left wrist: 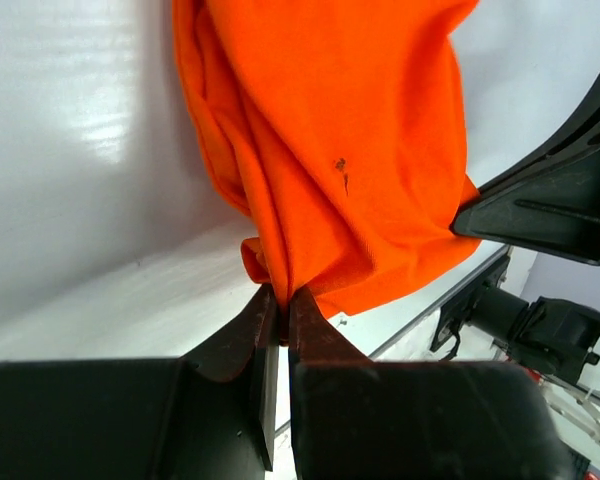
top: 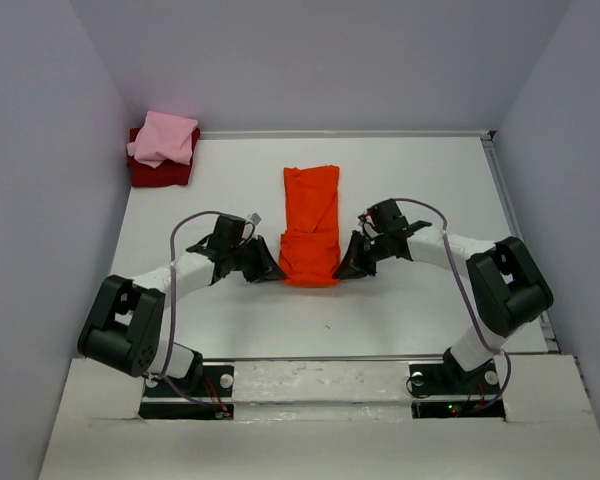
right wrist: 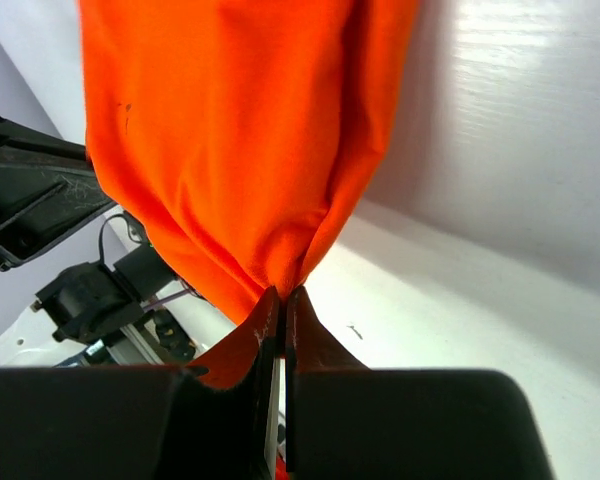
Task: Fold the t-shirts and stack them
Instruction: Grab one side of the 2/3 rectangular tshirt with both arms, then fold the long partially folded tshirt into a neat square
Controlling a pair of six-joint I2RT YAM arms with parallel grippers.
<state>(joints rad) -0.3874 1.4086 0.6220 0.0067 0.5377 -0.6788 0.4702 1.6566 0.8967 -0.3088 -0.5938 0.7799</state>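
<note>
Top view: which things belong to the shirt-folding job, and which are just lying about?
Job: orange shirt, gripped by left hand and right hand; pink shirt lying on dark red shirt, far-left corner.
Lying about: a dark speck on the table.

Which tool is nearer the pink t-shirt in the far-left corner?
Left. The left tool grips the orange t-shirt at its near-left corner, on the side of the pink t-shirt; the right tool grips the near-right corner, farther away.
</note>
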